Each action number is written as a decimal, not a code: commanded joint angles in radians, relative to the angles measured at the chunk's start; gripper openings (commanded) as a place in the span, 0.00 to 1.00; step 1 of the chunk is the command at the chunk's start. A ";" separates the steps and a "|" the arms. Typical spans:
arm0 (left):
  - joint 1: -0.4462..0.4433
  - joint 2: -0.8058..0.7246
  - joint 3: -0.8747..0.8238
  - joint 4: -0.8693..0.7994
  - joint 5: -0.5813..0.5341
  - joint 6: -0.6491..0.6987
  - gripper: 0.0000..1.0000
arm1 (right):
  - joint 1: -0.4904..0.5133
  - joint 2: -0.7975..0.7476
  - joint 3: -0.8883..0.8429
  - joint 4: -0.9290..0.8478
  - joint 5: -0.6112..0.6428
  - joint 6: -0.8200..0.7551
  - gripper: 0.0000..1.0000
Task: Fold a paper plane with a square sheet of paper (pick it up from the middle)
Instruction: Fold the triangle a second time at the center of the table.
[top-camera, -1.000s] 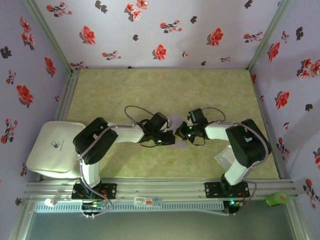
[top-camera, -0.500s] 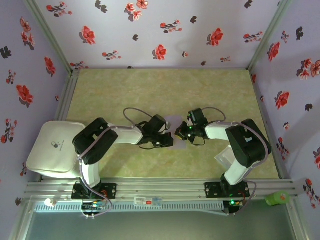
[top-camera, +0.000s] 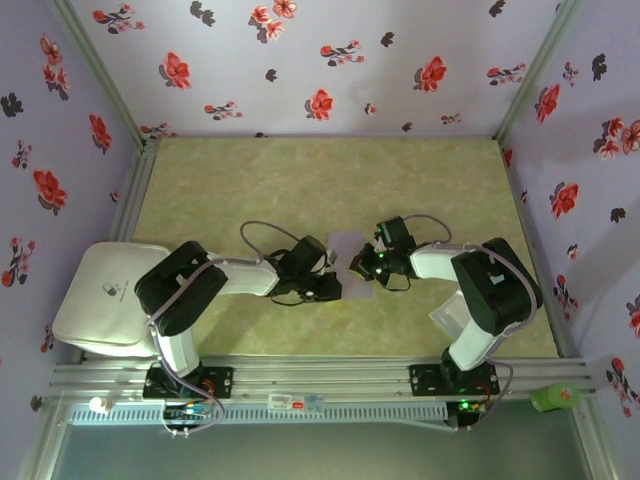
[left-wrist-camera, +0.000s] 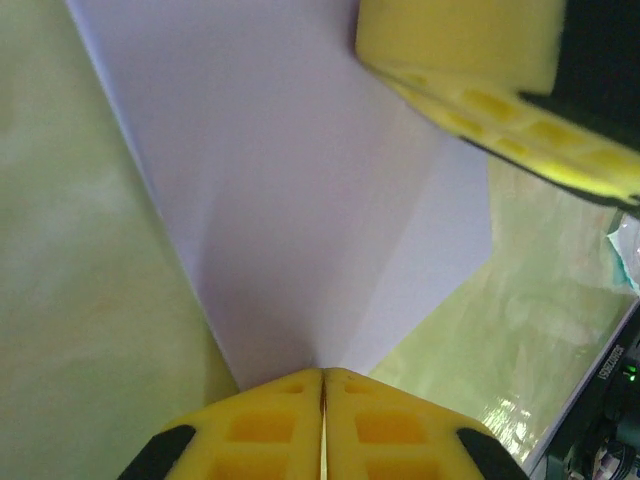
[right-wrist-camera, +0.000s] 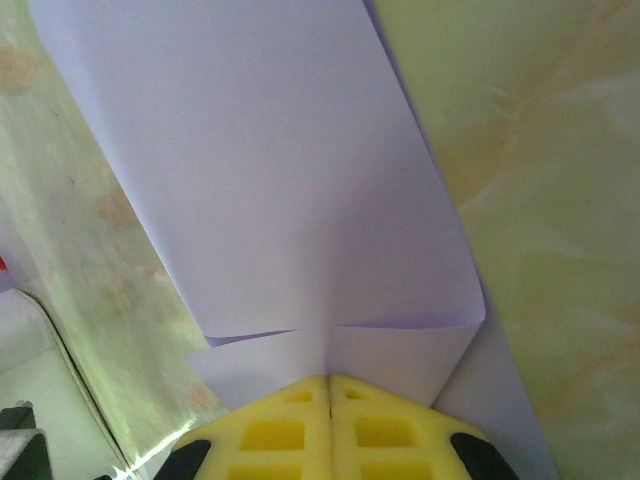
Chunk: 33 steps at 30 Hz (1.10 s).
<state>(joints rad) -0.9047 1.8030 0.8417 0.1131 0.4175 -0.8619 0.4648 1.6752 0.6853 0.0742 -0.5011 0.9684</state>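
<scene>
Nothing reads clearly (white pad (top-camera: 105, 300) logo too small).

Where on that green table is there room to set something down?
Bare: the far half of the table, between paper and flowered back wall, and the near strip between the arm bases. Crowded: the middle, where left tool and right tool meet at the paper; a white pad covers the near left corner.

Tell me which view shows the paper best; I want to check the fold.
Right wrist: the paper lies broad, with its folded-over edge plain. Left wrist shows a creased part; top, a small pale patch.
</scene>
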 joint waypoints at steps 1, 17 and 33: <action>-0.011 -0.030 -0.027 -0.087 0.026 0.016 0.09 | -0.005 0.025 -0.040 -0.130 0.080 -0.020 0.00; 0.047 -0.084 0.009 0.100 0.037 -0.021 0.06 | -0.005 0.019 -0.035 -0.124 0.075 -0.014 0.00; 0.037 0.138 0.075 0.004 0.022 -0.011 0.01 | -0.005 0.018 -0.035 -0.106 0.053 -0.008 0.00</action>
<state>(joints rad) -0.8589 1.9118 0.9379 0.1791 0.4721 -0.8799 0.4648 1.6737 0.6853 0.0746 -0.5007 0.9684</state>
